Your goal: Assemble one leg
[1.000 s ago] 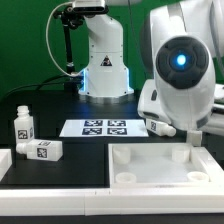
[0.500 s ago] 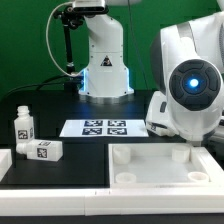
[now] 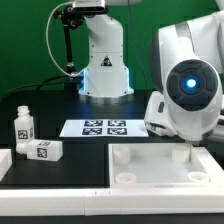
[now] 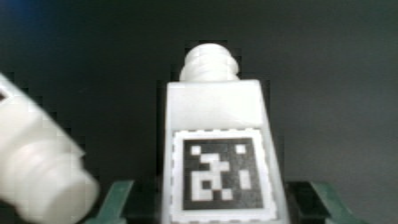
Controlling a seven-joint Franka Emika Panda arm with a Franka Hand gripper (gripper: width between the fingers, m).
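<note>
In the wrist view my gripper (image 4: 217,205) is shut on a white leg (image 4: 217,110). Its dark green fingers (image 4: 121,198) press the leg's two sides. The leg's black-and-white tag faces the camera and its ribbed tip points away. In the exterior view the arm's wrist body (image 3: 188,85) hangs over the far right of the large white tray-like piece (image 3: 150,160) and hides the gripper and the held leg. Two more legs are at the exterior view's left: one upright (image 3: 22,126), one lying flat (image 3: 40,150).
The marker board (image 3: 97,127) lies mid-table in front of the arm's white base (image 3: 105,70). A white rail (image 3: 60,203) runs along the front edge. A rounded white shape (image 4: 45,165) sits close beside the held leg in the wrist view.
The arm's wrist body has moved toward the exterior view's right and lower over the tray-like piece, then eased back slightly. The loose legs have not moved.
</note>
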